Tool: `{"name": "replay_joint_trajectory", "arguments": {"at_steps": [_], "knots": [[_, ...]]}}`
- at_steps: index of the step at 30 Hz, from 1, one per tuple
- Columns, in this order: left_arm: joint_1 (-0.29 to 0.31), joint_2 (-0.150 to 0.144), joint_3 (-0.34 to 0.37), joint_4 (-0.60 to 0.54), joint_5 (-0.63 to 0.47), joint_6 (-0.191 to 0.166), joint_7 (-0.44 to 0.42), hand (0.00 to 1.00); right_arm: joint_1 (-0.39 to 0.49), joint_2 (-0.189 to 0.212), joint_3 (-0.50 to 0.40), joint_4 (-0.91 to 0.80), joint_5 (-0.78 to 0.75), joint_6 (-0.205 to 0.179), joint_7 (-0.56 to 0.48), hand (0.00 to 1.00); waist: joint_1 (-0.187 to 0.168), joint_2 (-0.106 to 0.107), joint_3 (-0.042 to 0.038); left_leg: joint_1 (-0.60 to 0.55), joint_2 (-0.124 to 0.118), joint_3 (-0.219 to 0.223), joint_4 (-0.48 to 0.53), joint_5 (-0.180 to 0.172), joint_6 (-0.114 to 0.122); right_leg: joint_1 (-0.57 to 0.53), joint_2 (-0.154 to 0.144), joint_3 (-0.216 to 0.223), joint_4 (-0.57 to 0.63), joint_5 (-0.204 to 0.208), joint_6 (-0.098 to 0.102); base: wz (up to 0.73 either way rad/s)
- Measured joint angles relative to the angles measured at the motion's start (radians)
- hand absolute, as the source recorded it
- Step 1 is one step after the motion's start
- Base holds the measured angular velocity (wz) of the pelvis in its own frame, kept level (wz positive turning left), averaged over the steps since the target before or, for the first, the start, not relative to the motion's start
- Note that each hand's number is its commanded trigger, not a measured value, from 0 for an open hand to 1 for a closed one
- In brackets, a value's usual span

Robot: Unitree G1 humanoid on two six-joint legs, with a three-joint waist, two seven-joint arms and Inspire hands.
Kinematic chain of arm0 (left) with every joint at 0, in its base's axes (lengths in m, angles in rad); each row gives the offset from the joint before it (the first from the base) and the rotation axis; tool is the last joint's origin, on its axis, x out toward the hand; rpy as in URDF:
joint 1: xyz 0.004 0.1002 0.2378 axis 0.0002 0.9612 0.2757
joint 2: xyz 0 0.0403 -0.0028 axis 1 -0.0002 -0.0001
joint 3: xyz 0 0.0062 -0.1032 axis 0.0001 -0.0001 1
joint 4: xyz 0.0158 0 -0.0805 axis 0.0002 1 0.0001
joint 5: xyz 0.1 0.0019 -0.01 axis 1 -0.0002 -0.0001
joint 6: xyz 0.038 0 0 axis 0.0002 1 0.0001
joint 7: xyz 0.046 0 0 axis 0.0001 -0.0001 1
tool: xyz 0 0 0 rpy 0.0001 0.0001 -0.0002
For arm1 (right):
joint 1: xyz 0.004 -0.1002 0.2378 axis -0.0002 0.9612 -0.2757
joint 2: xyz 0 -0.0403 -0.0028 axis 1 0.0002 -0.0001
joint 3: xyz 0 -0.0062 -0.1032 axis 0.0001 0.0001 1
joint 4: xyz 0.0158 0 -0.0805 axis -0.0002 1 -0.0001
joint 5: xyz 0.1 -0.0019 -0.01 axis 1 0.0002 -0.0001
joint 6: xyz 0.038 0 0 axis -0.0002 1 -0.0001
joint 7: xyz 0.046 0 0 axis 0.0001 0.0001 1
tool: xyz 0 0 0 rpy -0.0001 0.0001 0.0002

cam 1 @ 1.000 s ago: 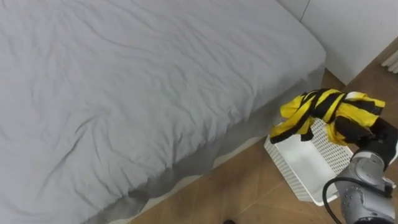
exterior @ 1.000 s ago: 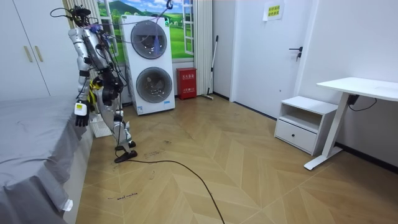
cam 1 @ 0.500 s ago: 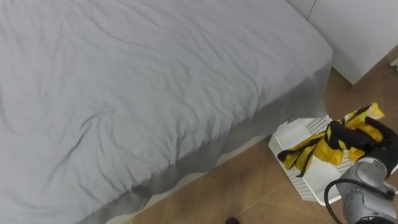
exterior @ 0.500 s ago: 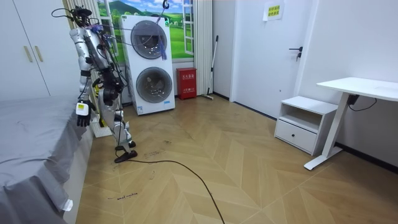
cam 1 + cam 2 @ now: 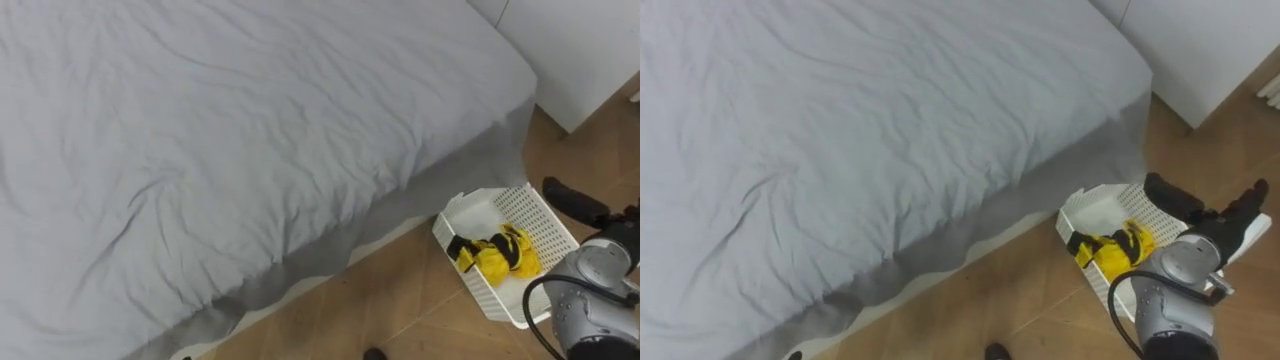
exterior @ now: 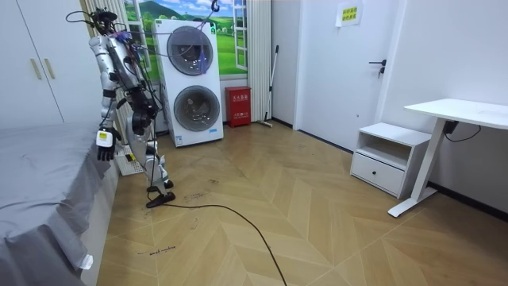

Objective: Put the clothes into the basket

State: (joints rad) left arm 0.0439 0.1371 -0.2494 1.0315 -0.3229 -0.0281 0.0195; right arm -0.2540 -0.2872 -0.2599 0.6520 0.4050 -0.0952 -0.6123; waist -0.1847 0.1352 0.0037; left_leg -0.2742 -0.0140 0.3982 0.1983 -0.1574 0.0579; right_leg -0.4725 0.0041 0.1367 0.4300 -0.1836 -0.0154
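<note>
Finding the yellow-and-black garment [image 5: 497,255] gone from the right hand [image 5: 1188,200] since half a second ago, and now lying bunched inside the white basket [image 5: 535,210] at the lower right of the frame, on the wooden floor [image 5: 400,300] just beside the corner of the grey bed [image 5: 250,120]

Seeing the right hand released, dark fingers straight and spread, hovering over the basket's far side and grasping nothing

Seeing the left hand [image 6: 103,147] hanging by the bed's edge at the left of the room view, idle; not managing to tell its state from there

Judging the drop as done and the withdrawal as the step in hand. Doing it well probably means lifting the hand straight up and keeping the fingers spread, so as to avoid snagging cloth or clipping the light mesh wall and shoving the basket. Checking, while rising, for any strip of fabric trailing over the rim; all of it seems to be resting within the walls, toward the near-left side. Looking over the bed for further clothes before turning away
</note>
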Motion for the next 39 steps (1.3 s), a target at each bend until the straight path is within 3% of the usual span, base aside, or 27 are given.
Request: {"name": "replay_joint_trajectory", "arguments": {"at_steps": [9,18,21,23,25,28,32,34,39], "knots": [[0.007,-0.001,-0.010,-0.001,0.000,-0.002,0.002,0.00,0.000,-0.030,0.000,0.000,-0.017,-0.014,-0.001,0.00,0.001,0.021,-0.0011,-0.001,-0.001,0.001,0.000,0.000,0.000,-0.002,0.001,0.001,0.003,0.000,0.000,0.00],[0.010,-0.002,-0.010,-0.001,0.000,-0.009,0.008,0.00,0.006,-0.031,0.001,-0.018,-0.016,-0.014,-0.018,0.00,0.001,0.018,0.0001,0.008,-0.001,0.004,0.003,0.000,0.000,0.006,0.002,0.001,0.004,0.000,-0.001,0.00],[0.033,0.001,0.005,-0.004,0.000,-0.032,0.008,0.00,0.053,-0.029,0.004,-0.057,-0.014,-0.025,-0.006,0.00,0.004,0.001,0.0050,0.035,0.001,0.006,0.001,0.000,-0.001,0.035,0.001,-0.002,0.000,-0.003,-0.003,0.04],[0.050,0.009,0.011,-0.009,0.001,-0.045,0.009,0.00,0.111,-0.017,0.004,-0.077,-0.013,-0.043,0.007,0.00,-0.002,-0.018,0.0062,0.050,0.002,0.007,0.003,0.000,-0.001,0.059,-0.001,-0.019,-0.002,-0.009,-0.006,0.25],[0.080,0.013,0.034,-0.018,0.005,-0.060,0.009,0.00,0.188,0.012,0.003,-0.078,0.010,-0.057,0.026,0.00,0.001,-0.038,0.0024,0.071,0.008,0.000,0.001,-0.001,-0.001,0.096,-0.001,-0.042,-0.024,-0.011,-0.009,0.23],[0.121,0.011,0.052,-0.019,0.004,-0.064,0.000,0.00,0.259,0.057,0.003,-0.083,0.065,-0.060,0.041,0.00,0.001,-0.050,-0.0023,0.102,0.019,-0.025,-0.005,-0.007,-0.007,0.149,0.001,-0.067,-0.055,-0.009,-0.009,0.18],[0.167,0.010,0.064,-0.030,0.004,-0.086,0.000,0.00,0.344,0.103,0.007,-0.073,0.125,-0.085,0.069,0.00,0.004,-0.055,-0.0010,0.163,0.019,-0.059,-0.027,-0.009,-0.011,0.233,-0.004,-0.107,-0.095,-0.008,-0.011,0.31],[0.179,0.008,0.068,-0.031,0.011,-0.096,0.010,0.00,0.364,0.115,0.062,-0.024,0.176,-0.108,0.088,0.00,0.007,-0.062,0.0018,0.192,0.017,-0.086,-0.034,-0.009,-0.012,0.282,-0.005,-0.128,-0.126,-0.007,-0.012,0.27],[0.177,-0.007,0.071,-0.032,0.034,-0.108,0.022,0.00,0.408,0.160,0.122,0.108,0.197,-0.104,0.167,0.00,0.027,-0.079,-0.0005,0.251,0.006,-0.157,-0.048,-0.010,-0.014,0.391,-0.011,-0.192,-0.196,-0.007,-0.011,0.45]]}}
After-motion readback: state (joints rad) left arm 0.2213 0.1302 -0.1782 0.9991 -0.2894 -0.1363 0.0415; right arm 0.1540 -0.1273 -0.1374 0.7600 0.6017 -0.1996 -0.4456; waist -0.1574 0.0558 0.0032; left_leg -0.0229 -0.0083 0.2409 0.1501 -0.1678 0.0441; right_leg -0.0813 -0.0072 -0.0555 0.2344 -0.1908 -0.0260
